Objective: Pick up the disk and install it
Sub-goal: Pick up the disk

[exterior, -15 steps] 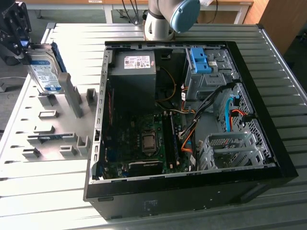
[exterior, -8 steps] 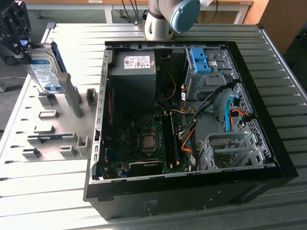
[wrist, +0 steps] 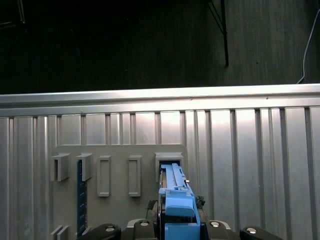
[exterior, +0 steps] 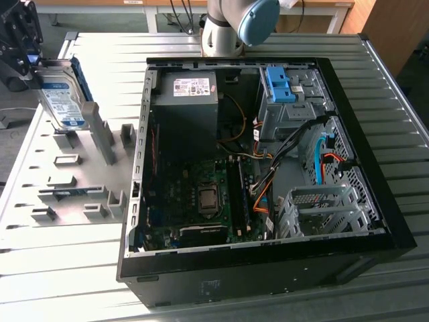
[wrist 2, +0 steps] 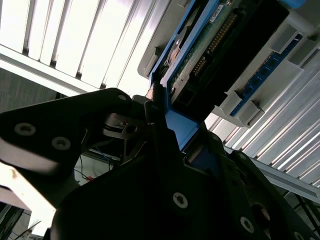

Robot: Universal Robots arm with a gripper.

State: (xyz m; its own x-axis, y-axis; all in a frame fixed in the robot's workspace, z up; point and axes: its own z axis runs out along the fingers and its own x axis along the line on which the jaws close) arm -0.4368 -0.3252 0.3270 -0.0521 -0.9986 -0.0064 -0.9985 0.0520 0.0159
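Pick step: tool (exterior: 35,62) pinching the disk (exterior: 62,94) upright at the grey holder (exterior: 80,181) slot; clearing it looks to need a straight vertical pull.

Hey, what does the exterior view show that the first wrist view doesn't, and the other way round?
Exterior view: the open computer case with its grey power supply and blue bracket, plus the gripper clamped on the disk. First wrist view: the dark floor past the table edge, and an end-on look along the disk's blue rail toward a slot. Both: the disk, the grey fixture plate, the ribbed table.
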